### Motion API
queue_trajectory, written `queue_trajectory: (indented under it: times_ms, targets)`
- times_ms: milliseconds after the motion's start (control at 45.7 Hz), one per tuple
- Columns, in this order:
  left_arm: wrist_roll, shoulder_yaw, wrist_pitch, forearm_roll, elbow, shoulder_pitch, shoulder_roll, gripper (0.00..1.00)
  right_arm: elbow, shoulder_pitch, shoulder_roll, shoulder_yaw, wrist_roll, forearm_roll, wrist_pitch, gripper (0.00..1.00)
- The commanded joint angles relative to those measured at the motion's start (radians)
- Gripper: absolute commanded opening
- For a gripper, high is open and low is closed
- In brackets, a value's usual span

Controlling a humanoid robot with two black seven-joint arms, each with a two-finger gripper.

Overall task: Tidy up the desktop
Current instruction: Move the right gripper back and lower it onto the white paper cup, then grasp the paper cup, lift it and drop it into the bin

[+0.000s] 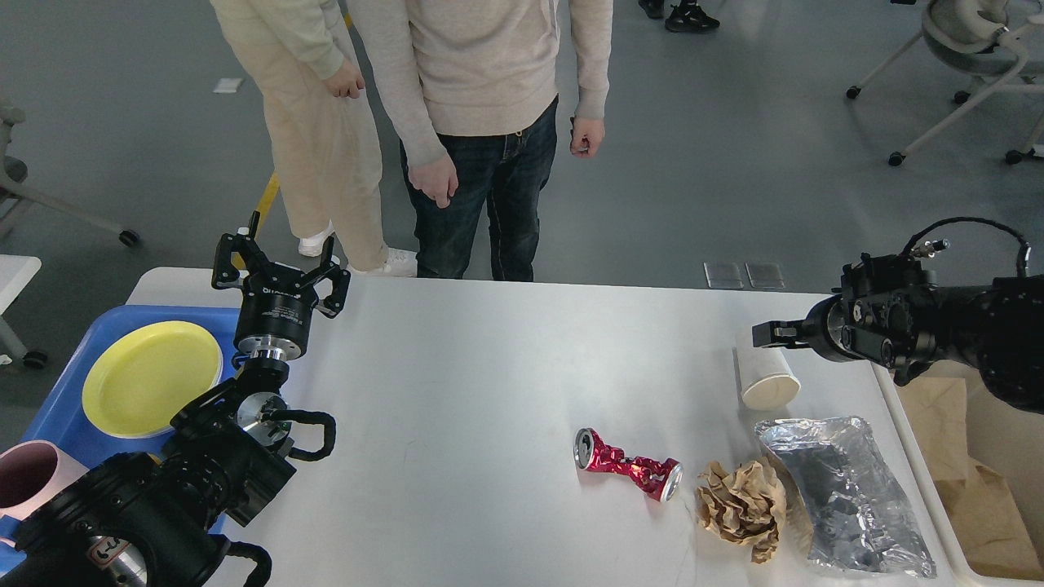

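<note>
Right claw: above the far end of the paper cup, seen side-on; fingers not told apart, so open or closed cannot be judged; no grip on the cup evident.
Left claw: held level, pointing away over the left part of the desktop, fingers spread, nothing held.
Paper cup: white, on its side, near the right edge.
Crushed can: red, on its side, near-centre right.
Crumpled paper: brown, just beside the can.
Foil tray: flattened, touching or just beside the paper.
Bin: cream, off the right edge; brown paper inside.
Blue tray: left edge; carries yellow plate and pink cup.
Progress: partial. Dishes in tray, some paper binned; four waste items left on the desktop.
Next, by judgement: cup to bin.
</note>
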Motion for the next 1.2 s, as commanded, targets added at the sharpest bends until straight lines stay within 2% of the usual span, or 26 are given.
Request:
queue_trajectory:
  times_ms: [0,241,547,678,854,875,897,1072,1182]
  targets:
    - [0.0,0.0,0.0,0.0,0.0,0.0,0.001,0.96,-0.03,-0.053,0.011,0.043,0.0,0.001,-0.013,1.0]
    - [0.0,0.0,0.0,0.001,0.0,0.0,0.0,0.96,-0.087,-0.117,0.033,0.062,0.0,0.001,-0.016,1.0]
    - [0.0,0.0,0.0,0.001,0.0,0.0,0.0,0.96,-0.142,-0.185,0.046,0.06,0.0,0.0,-0.078,1.0]
    - [0.0,0.0,0.0,0.0,0.0,0.0,0.0,0.96,-0.142,-0.199,0.048,0.06,0.002,0.0,-0.093,0.96]
    - [0.0,0.0,0.0,0.0,0.0,0.0,0.0,0.96,-0.136,-0.22,0.054,0.062,0.002,-0.008,-0.139,0.71]
    - [0.0,0.0,0.0,0.0,0.0,0.0,0.001,0.96,-0.136,-0.22,0.056,0.062,0.002,-0.008,-0.139,0.65]
    - [0.0,0.0,0.0,0.001,0.0,0.0,0.0,0.96,-0.135,-0.222,0.059,0.062,0.002,-0.009,-0.139,0.52]
    - [0.0,0.0,0.0,0.0,0.0,0.0,0.0,0.96,-0.127,-0.22,0.063,0.059,0.0,-0.014,-0.133,0.0]
    - [0.0,0.0,0.0,0.0,0.0,0.0,0.0,0.96,-0.127,-0.22,0.065,0.06,0.0,-0.014,-0.13,0.0]
